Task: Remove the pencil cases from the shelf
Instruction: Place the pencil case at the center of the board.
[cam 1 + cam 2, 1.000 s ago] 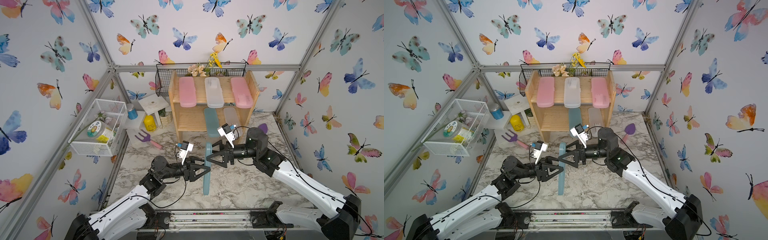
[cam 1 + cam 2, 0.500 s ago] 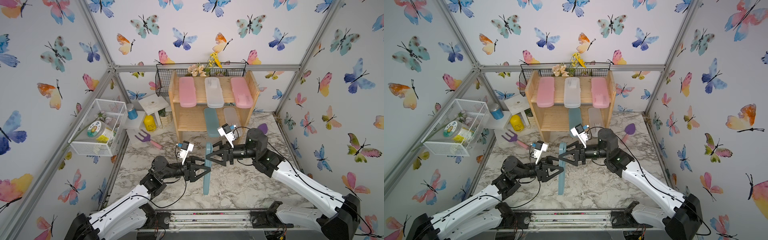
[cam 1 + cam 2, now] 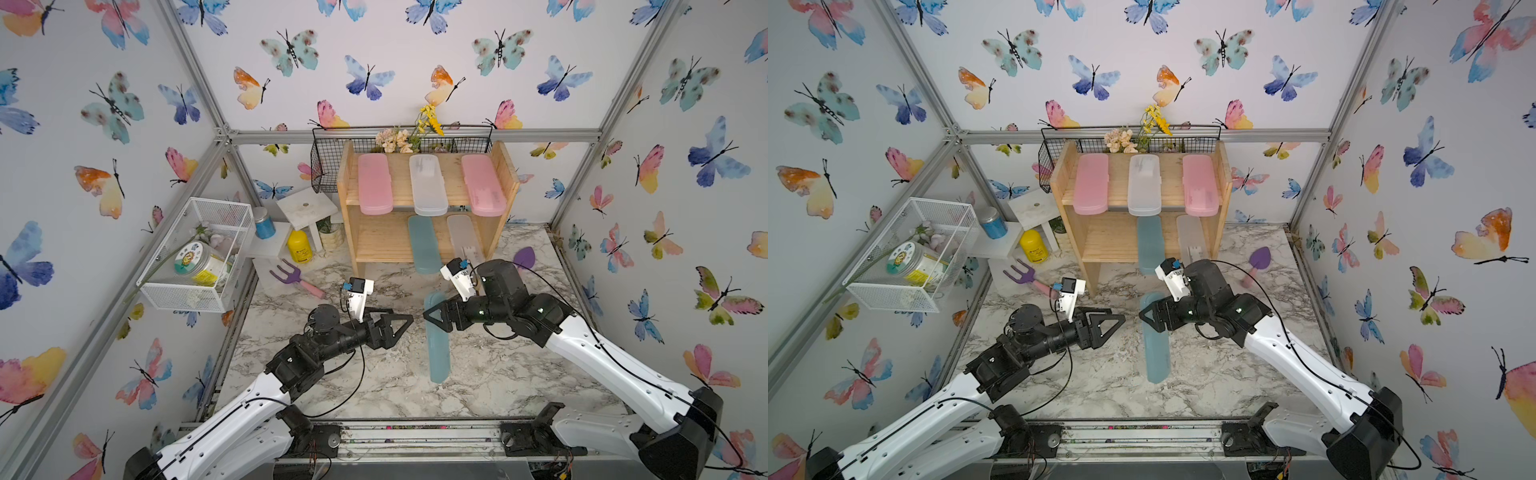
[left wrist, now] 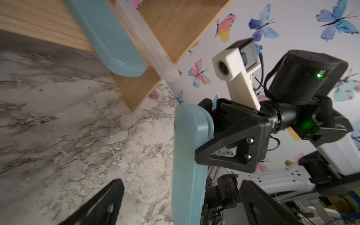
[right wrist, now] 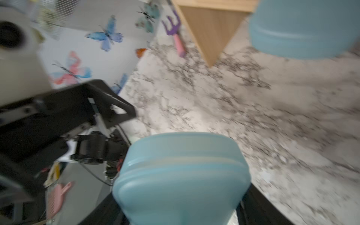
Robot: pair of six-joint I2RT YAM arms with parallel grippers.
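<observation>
Right tool (image 3: 433, 319), slanted downward, clamps teal pencil case (image 3: 439, 357); left tool (image 3: 405, 322) gapes.

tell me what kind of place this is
Most likely a staged robot test cell, not a real room: butterfly-paper walls on an aluminium frame, two robot arms mounted on a front rail, and props such as a pine shelf of pencil cases on a marble-look tabletop.

Honestly I'm not making out one readable word anywhere. I'm seeing a printed label on the jar (image 3: 195, 261) in the white wire basket (image 3: 183, 293), one on the yellow bottle (image 3: 299, 247), and a small sticker on the frosted pencil case (image 3: 462, 231). All the print is coming out too tiny.
</observation>
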